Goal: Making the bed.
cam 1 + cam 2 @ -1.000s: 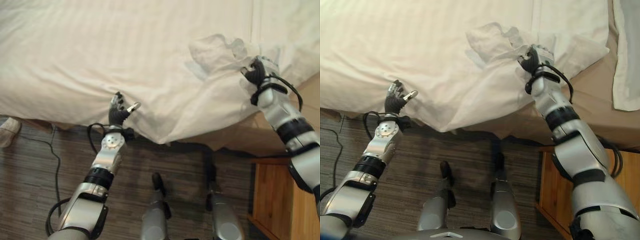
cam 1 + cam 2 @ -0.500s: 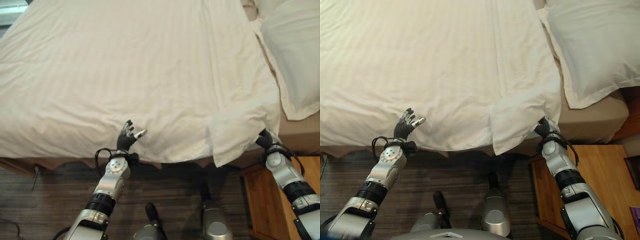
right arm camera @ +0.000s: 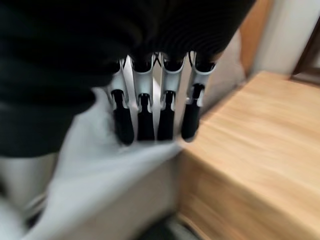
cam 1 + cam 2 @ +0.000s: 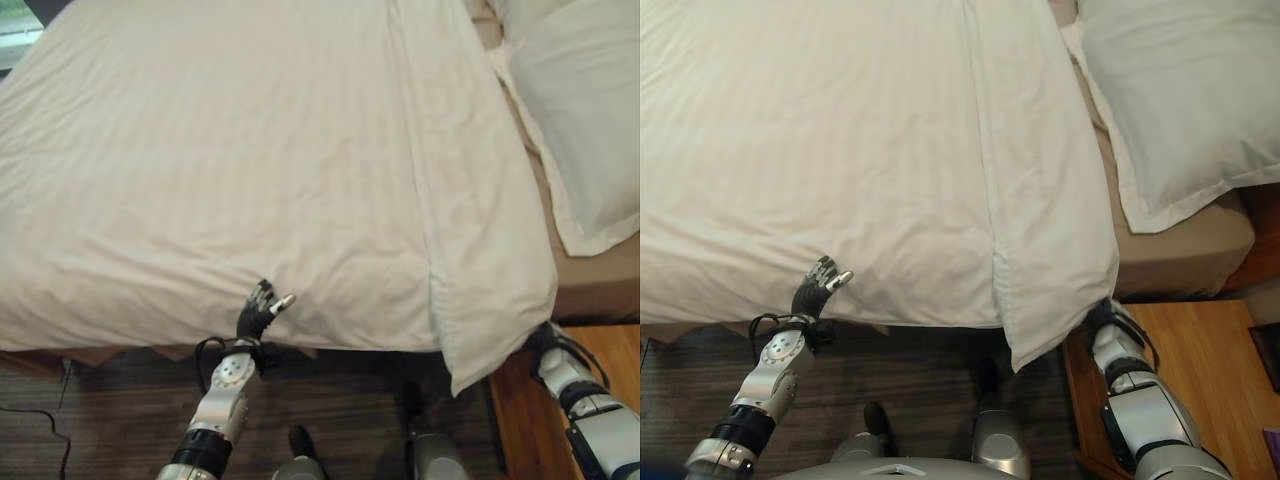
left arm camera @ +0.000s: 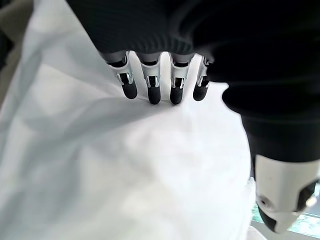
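Right wrist view, right hand (image 3: pixel 150 112) fingers opening at duvet (image 4: pixel 250 150) corner, left hand (image 4: pixel 262 308) fingers straight

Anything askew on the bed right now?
Yes: the duvet lies mostly flat, but its corner by the wooden nightstand hangs off the bed edge in a point, where the right hand is.

Dark wood-plank floor (image 4: pixel 930 385) beside a light wooden nightstand (image 4: pixel 1200 350).
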### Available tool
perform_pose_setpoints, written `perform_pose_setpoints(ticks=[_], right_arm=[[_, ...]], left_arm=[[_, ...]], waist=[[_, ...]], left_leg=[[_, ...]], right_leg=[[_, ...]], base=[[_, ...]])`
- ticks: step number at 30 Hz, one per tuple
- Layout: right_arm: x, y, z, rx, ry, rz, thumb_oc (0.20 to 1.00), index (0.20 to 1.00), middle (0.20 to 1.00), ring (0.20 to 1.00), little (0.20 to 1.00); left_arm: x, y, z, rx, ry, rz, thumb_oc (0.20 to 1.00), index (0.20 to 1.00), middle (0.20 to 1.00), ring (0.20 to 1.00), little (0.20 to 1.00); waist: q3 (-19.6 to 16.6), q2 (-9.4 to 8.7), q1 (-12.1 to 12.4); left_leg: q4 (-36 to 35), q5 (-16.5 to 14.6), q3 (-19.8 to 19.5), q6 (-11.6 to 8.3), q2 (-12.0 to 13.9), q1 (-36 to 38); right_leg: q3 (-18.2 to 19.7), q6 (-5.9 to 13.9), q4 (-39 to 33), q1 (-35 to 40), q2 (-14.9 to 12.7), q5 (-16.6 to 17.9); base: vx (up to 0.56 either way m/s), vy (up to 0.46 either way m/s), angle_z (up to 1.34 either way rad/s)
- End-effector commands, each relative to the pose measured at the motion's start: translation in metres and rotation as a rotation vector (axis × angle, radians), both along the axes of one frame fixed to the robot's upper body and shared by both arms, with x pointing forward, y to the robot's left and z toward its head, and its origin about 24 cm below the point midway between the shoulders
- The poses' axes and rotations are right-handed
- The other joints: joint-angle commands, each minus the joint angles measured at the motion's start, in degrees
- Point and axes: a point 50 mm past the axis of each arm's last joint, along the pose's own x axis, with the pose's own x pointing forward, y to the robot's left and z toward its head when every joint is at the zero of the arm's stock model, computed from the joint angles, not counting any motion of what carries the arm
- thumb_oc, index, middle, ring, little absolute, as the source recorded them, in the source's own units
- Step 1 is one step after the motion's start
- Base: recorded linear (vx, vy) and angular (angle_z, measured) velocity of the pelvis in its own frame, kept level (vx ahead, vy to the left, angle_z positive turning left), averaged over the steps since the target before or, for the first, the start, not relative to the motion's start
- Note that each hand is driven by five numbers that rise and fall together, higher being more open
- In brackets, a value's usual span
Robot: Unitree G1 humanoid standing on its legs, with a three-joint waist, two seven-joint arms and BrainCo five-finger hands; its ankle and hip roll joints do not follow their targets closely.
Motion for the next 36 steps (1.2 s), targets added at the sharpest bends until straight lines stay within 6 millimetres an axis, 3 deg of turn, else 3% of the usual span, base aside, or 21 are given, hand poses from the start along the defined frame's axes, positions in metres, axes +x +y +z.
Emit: perform_pose_setpoints(ticks=[1, 2, 3, 4, 5, 6, 8, 10, 12, 13, 14, 15, 17, 20, 23, 24, 26, 27, 30, 33, 36], right_arm=[[-0.029, -0.047, 0.015, -0.212, 0.153, -0.02, 1.0, 1.0, 1.0, 1.0, 1.0], [-0.029, -0.047, 0.016, -0.213, 0.153, -0.02, 1.0, 1.0, 1.0, 1.0, 1.0], [-0.004, -0.062, 0.049, -0.324, 0.116, 0.019, 1.0, 1.0, 1.0, 1.0, 1.0], [-0.004, -0.062, 0.05, -0.324, 0.116, 0.019, 1.0, 1.0, 1.0, 1.0, 1.0], [0.009, -0.076, 0.078, -0.395, 0.082, 0.008, 1.0, 1.0, 1.0, 1.0, 1.0], [0.009, -0.076, 0.078, -0.395, 0.082, 0.008, 1.0, 1.0, 1.0, 1.0, 1.0], [0.028, -0.084, 0.11, -0.395, -0.056, -0.032, 1.0, 1.0, 1.0, 1.0, 1.0], [0.052, -0.073, 0.129, -0.328, -0.243, -0.015, 1.0, 1.0, 1.0, 1.0, 1.0], [0.082, -0.047, 0.148, -0.168, -0.499, 0.032, 1.0, 1.0, 1.0, 1.0, 1.0], [0.1, -0.02, 0.167, 0.045, -0.76, 0.057, 0.2, 0.2, 0.2, 0.2, 0.2], [0.104, -0.009, 0.172, 0.191, -0.881, 0.038, 0.2, 0.2, 0.2, 0.2, 0.2], [0.103, 0.011, 0.159, 0.477, -1.017, -0.025, 0.2, 0.2, 0.2, 0.2, 0.2], [0.113, 0.054, 0.16, 0.75, -1.152, -0.012, 0.2, 0.2, 0.2, 0.2, 0.2], [0.12, 0.091, 0.155, 1.125, -1.251, -0.095, 0.2, 0.2, 0.2, 0.2, 0.2], [0.119, 0.11, 0.15, 1.264, -1.269, -0.112, 0.2, 0.2, 0.2, 0.2, 0.2], [0.124, 0.135, 0.151, 1.445, -1.318, -0.149, 0.2, 0.2, 0.2, 0.2, 0.2], [0.134, 0.147, 0.168, 1.513, -1.36, -0.139, 0.2, 0.2, 0.2, 0.2, 0.2], [0.147, 0.152, 0.19, 1.518, -1.393, -0.112, 0.2, 0.2, 0.2, 0.2, 0.2], [0.161, 0.157, 0.222, 1.499, -1.441, -0.062, 0.2, 0.2, 0.2, 0.2, 0.2], [0.165, 0.157, 0.232, 1.494, -1.456, -0.049, 0.2, 0.2, 0.2, 0.2, 0.2], [0.165, 0.157, 0.225, 1.546, -1.458, -0.099, 0.2, 0.2, 0.2, 0.2, 0.2]], left_arm=[[0.013, -0.002, 0.027, -0.035, -0.14, -0.032, 1.0, 1.0, 1.0, 1.0, 1.0], [0.013, -0.002, 0.027, -0.035, -0.14, -0.031, 1.0, 1.0, 1.0, 1.0, 1.0], [0.011, -0.011, 0.03, -0.048, -0.158, -0.08, 1.0, 1.0, 1.0, 1.0, 1.0], [0.011, -0.011, 0.03, -0.048, -0.158, -0.08, 1.0, 1.0, 1.0, 1.0, 1.0], [0.007, -0.012, 0.03, -0.056, -0.162, -0.1, 1.0, 1.0, 1.0, 1.0, 1.0], [0.007, -0.011, 0.03, -0.057, -0.163, -0.1, 1.0, 1.0, 1.0, 1.0, 1.0], [0.003, -0.006, 0.032, -0.05, -0.171, -0.1, 1.0, 1.0, 1.0, 1.0, 1.0], [0.002, -0.002, 0.034, -0.05, -0.18, -0.091, 1.0, 1.0, 1.0, 1.0, 1.0], [0.004, -0.001, 0.033, -0.058, -0.182, -0.07, 1.0, 1.0, 1.0, 1.0, 1.0], [0.007, -0.001, 0.034, -0.067, -0.188, -0.053, 1.0, 1.0, 1.0, 1.0, 1.0], [0.01, -0.001, 0.035, -0.068, -0.191, -0.047, 1.0, 1.0, 1.0, 1.0, 1.0], [0.018, 0.002, 0.041, -0.061, -0.206, -0.023, 1.0, 1.0, 1.0, 1.0, 1.0], [0.026, -0.002, 0.047, -0.058, -0.218, -0.023, 1.0, 1.0, 1.0, 1.0, 1.0], [0.036, -0.001, 0.052, -0.021, -0.222, -0.001, 1.0, 1.0, 1.0, 1.0, 1.0], [0.042, 0.001, 0.06, 0.014, -0.242, 0.017, 1.0, 1.0, 1.0, 1.0, 1.0], [0.05, 0.012, 0.074, 0.011, -0.291, 0.095, 1.0, 1.0, 1.0, 1.0, 1.0], [0.062, 0.012, 0.089, 0.006, -0.336, 0.117, 1.0, 1.0, 1.0, 1.0, 1.0], [0.079, 0.013, 0.112, 0.024, -0.394, 0.129, 1.0, 1.0, 1.0, 1.0, 1.0], [0.096, 0.015, 0.139, 0.03, -0.453, 0.15, 1.0, 1.0, 1.0, 1.0, 1.0], [0.101, 0.016, 0.142, 0.027, -0.453, 0.154, 1.0, 1.0, 1.0, 1.0, 1.0], [0.1, 0.015, 0.13, 0.016, -0.416, 0.153, 1.0, 1.0, 1.0, 1.0, 1.0]], waist=[[0.7, -0.42, -1.6], [0.7, -0.39, -1.6], [-0.1, -0.41, -1.4], [0.0, -0.37, -1.4], [-0.7, -0.33, -1.1], [-0.7, -0.29, -1.1], [-1.3, -0.31, -1.0], [-2.0, -0.37, -1.2], [-3.0, -0.63, -1.4], [-3.6, -0.93, -1.9], [-4.2, -1.01, -2.0], [-4.6, -0.99, -2.2], [-4.9, -0.75, -2.0], [-5.2, -0.32, -1.3], [-5.2, 0.07, -1.0], [-3.9, 0.95, 0.0], [-1.4, 1.89, 0.5], [0.7, 3.19, 0.4], [3.0, 5.0, 0.1], [4.2, 6.09, -0.1], [5.2, 8.04, -1.1]], left_leg=[[1.9, -2.5, -0.7, -2.85, 3.0, -0.2], [1.8, -2.5, -0.7, -2.86, 3.0, -0.1], [0.9, -1.1, -0.8, -3.62, 4.1, 0.3], [0.9, -1.1, -0.9, -3.63, 4.1, 0.3], [0.4, -0.4, -1.2, -4.06, 4.8, 0.3], [0.4, -0.4, -1.2, -4.07, 4.8, 0.3], [0.4, 0.0, -1.2, -4.28, 5.3, 0.2], [0.4, 0.2, -1.1, -4.47, 5.6, 0.1], [0.4, 0.4, -1.4, -4.57, 5.9, -0.3], [0.4, 0.3, -1.7, -4.65, 6.0, -0.4], [0.4, 0.5, -1.8, -4.67, 6.2, -0.9], [0.4, 0.3, -2.1, -4.62, 6.2, -0.9], [0.4, -0.1, -2.5, -4.64, 6.1, -0.7], [0.4, -0.4, -3.6, -4.76, 6.0, -0.8], [0.4, -0.1, -4.0, -4.94, 6.2, -1.4], [0.4, 0.3, -5.3, -5.16, 6.2, -3.1], [0.4, 1.1, -6.1, -5.47, 6.0, -5.4], [0.4, 1.8, -6.8, -5.73, 5.6, -7.8], [0.4, 2.5, -6.6, -5.87, 5.4, -10.6], [0.4, 2.9, -5.8, -5.69, 5.2, -12.0], [0.4, 2.7, -4.2, -5.49, 4.8, -13.1]], right_leg=[[-0.7, 1.31, 0.7, 3.7, -1.0, -10.4], [-0.7, 1.3, 0.7, 3.7, -1.0, -10.4], [-1.8, 0.86, 0.7, 4.5, -0.3, -11.0], [-1.8, 0.85, 0.7, 4.5, -0.3, -11.0], [-2.7, 0.54, 0.7, 5.1, 0.1, -11.3], [-2.8, 0.53, 0.7, 5.1, 0.1, -11.3], [-3.2, 0.43, 0.7, 5.5, 0.4, -11.4], [-3.5, 0.42, 0.7, 5.5, 0.5, -11.3], [-3.7, 0.33, 0.7, 5.3, 0.7, -10.9], [-4.1, 0.28, 0.7, 5.6, 0.8, -11.0], [-4.1, 0.15, 0.7, 5.2, 0.9, -10.9], [-4.7, 0.09, 0.7, 5.7, 0.9, -11.0], [-5.2, -0.03, 0.7, 6.2, 0.8, -11.2], [-6.2, -0.23, 0.7, 7.0, 0.7, -11.6], [-6.5, -0.33, 0.7, 6.7, 0.7, -11.7], [-7.0, -0.35, 0.7, 5.5, 0.7, -11.5], [-6.6, -0.35, 0.7, 3.2, 0.6, -10.9], [-6.1, -0.32, 0.7, 0.4, 0.3, -9.9], [-5.4, 0.05, 0.7, -2.9, -0.1, -8.8], [-4.5, 0.39, 0.7, -4.9, -0.4, -8.0], [-2.8, 1.11, 0.7, -7.2, -0.8, -7.3]], base=[[0.01, -0.041, -0.12], [-0.01, -0.063, -0.16], [-0.02, -0.045, -0.17], [-0.02, -0.066, -0.14], [0.0, 0.0, 0.0], [-0.01, -0.024, -0.04], [0.0, 0.001, 0.17], [0.03, 0.012, 0.18], [0.04, 0.001, 0.1], [0.05, -0.017, 0.18], [0.09, -0.014, 0.16], [0.09, -0.01, 0.15], [0.1, 0.002, 0.16], [0.1, 0.004, 0.16], [0.04, -0.015, 0.19], [-0.1, -0.059, 0.15], [-0.25, -0.041, 0.17], [-0.24, 0.004, 0.29], [-0.17, 0.001, 0.32], [-0.11, 0.018, -0.03], [-0.09, 0.057, -0.18]])
